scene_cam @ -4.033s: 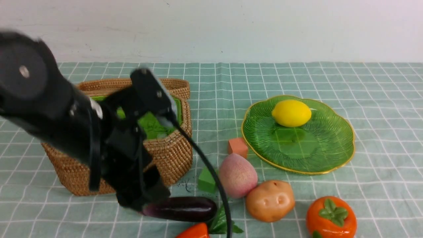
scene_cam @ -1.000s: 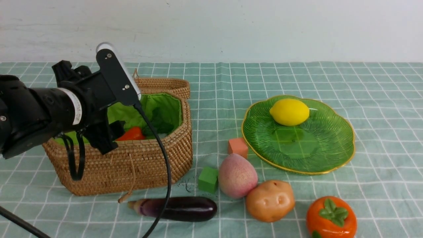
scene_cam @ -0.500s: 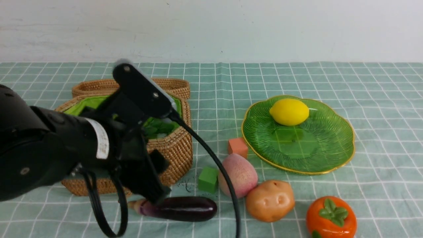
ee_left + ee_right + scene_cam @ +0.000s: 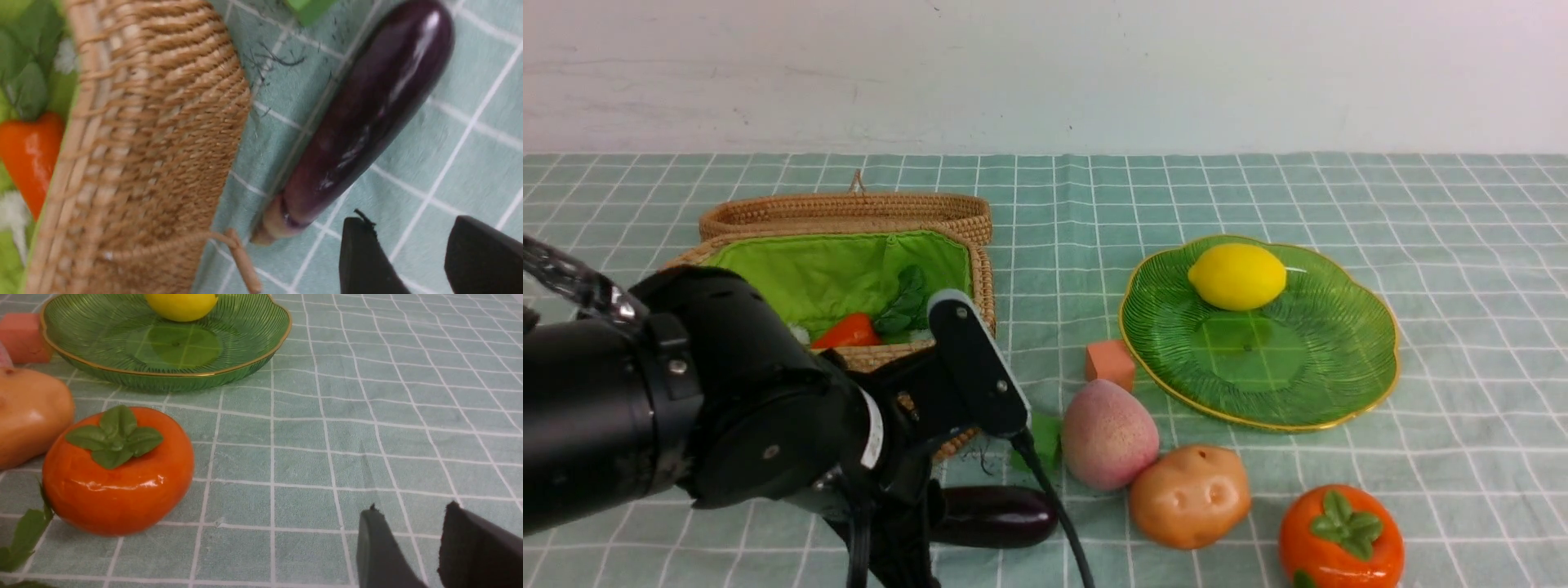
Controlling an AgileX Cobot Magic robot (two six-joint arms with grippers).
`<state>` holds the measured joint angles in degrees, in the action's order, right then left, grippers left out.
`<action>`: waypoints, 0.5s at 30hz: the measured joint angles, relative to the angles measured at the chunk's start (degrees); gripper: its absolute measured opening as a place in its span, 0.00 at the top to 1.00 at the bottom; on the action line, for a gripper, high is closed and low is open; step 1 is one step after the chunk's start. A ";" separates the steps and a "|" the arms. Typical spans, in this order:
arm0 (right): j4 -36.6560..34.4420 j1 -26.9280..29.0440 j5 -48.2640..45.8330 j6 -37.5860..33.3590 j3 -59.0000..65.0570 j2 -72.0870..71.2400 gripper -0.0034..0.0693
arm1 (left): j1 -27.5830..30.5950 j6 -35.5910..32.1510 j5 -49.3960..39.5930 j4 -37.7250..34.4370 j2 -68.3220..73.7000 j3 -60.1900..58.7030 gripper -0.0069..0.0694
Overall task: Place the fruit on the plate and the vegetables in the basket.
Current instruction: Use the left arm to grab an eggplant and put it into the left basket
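The wicker basket (image 4: 915,384) stands open at the left, with the orange carrot (image 4: 848,331) and its green leaves lying inside on the green lining. The dark purple eggplant (image 4: 1001,516) lies on the cloth in front of the basket. My left gripper (image 4: 412,222) hovers just past the stem end of the eggplant (image 4: 359,118), open and holding nothing. The lemon (image 4: 1237,276) rests on the green plate (image 4: 1307,384). The peach (image 4: 1109,434), potato (image 4: 1190,495) and persimmon (image 4: 1341,535) sit in a row near the front. My right gripper (image 4: 412,510) is open over bare cloth, to the side of the persimmon (image 4: 118,477).
An orange cube (image 4: 1111,363) sits by the plate's rim. A green cube (image 4: 1047,437) beside the peach is half hidden by my left arm. The basket's lid (image 4: 849,214) lies open at the back. The basket's cord loop (image 4: 241,261) hangs near the eggplant's stem.
My left arm has swung from over the basket down to the front, by the eggplant's stem end, and its jaws have narrowed. The carrot now lies in the basket.
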<state>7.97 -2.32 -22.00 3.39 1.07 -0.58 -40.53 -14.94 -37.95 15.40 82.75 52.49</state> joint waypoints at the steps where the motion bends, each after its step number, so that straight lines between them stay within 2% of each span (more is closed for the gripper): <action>1: 0.00 0.00 0.00 0.00 0.00 0.00 0.62 | 0.00 -3.03 0.12 0.11 0.42 0.00 0.53; 7: 0.00 0.00 0.00 0.00 0.00 0.00 0.62 | 0.00 -11.83 4.99 0.38 2.83 0.00 0.53; 15: 0.00 0.00 0.00 0.00 0.00 0.00 0.62 | 0.00 -13.64 9.95 0.43 7.60 0.05 0.48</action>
<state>7.97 -2.32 -22.00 3.39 1.07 -0.58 -40.53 -28.58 -28.00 15.82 90.35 52.54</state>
